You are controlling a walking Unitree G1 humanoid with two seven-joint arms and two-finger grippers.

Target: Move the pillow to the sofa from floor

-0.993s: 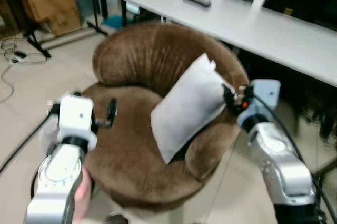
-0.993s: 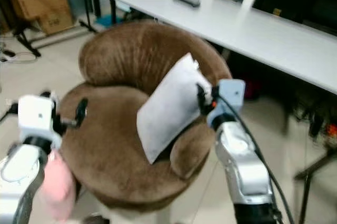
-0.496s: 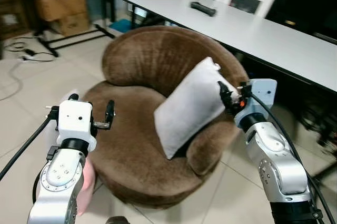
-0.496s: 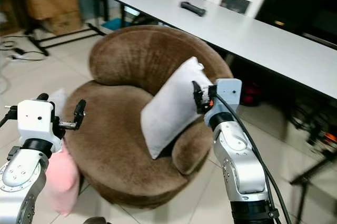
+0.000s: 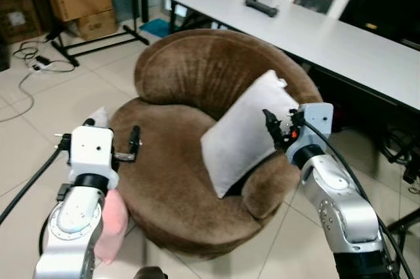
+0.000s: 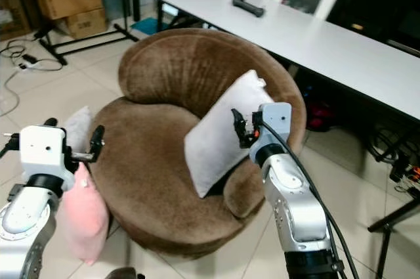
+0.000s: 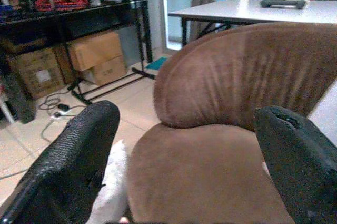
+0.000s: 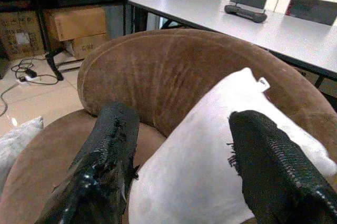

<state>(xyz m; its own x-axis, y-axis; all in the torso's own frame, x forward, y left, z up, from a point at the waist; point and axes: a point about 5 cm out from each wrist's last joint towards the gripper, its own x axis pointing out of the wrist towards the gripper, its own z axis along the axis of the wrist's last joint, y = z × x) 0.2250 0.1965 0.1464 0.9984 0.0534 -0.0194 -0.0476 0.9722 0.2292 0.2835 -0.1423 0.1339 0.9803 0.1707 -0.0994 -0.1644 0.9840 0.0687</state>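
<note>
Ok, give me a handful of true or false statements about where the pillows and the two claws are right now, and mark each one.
1. A white pillow leans on the seat of the brown sofa. True.
2. The right claw is clamped shut on the white pillow. False: its fingers are spread open beside the pillow's edge.
3. A pink pillow is on the floor beside the sofa, near the left arm. True.
4. The left claw holds the pink pillow. False: it is open and empty, out over the sofa's edge.
5. The long white table behind the sofa carries a dark object. True.
</note>
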